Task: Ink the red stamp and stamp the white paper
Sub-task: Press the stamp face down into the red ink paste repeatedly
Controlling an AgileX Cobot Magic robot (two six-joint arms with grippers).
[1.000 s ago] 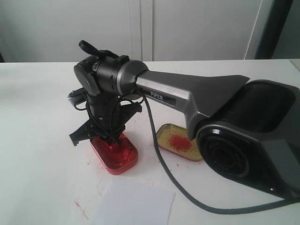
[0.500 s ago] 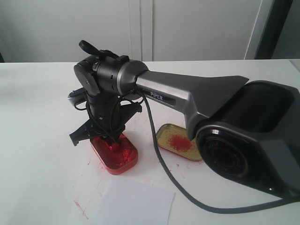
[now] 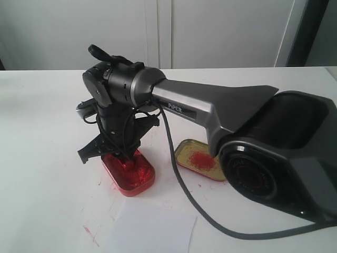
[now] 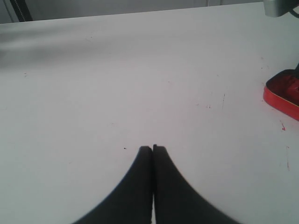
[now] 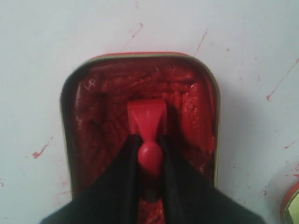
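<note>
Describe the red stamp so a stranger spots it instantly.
Follow the grey arm down to the tin of red ink paste on the white table. The red stamp stands in the paste, its knob pinched by the right gripper: smooth plastic, far smaller than the tin.

Hand [image 5: 148,140] grips red stamp [image 5: 146,115] (seemingly pressed into ink paste [image 5: 100,109]).
</note>
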